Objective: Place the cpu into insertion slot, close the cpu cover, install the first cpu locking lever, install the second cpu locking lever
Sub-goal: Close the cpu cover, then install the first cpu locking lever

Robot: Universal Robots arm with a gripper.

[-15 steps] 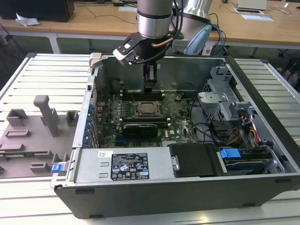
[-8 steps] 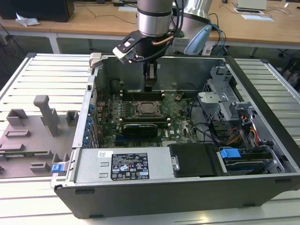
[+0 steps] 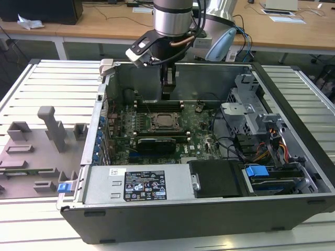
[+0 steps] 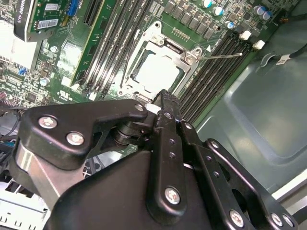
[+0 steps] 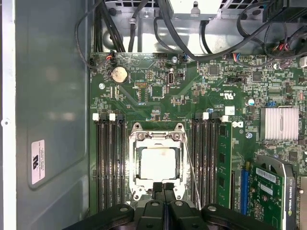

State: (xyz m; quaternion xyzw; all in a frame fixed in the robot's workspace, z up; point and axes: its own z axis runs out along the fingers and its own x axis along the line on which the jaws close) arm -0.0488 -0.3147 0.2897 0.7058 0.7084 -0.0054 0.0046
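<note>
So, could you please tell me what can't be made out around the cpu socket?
Cover, near edge: first wrist view, under the claw.
Lever, far end: first wrist view, runs behind the claw.
Whether the cover is locked down: exterior view, too small.

A pale silver-grey metal table with a ribbed, slatted top (image 3: 47, 78) carries everything. A large dark grey tower computer case (image 3: 209, 217) lies on its side on it, open face up, across the middle and the exterior view's right. Just beside it, toward the exterior view's left, rests a flat grey plastic fixture plate with upright blocks (image 3: 31, 157).
</note>
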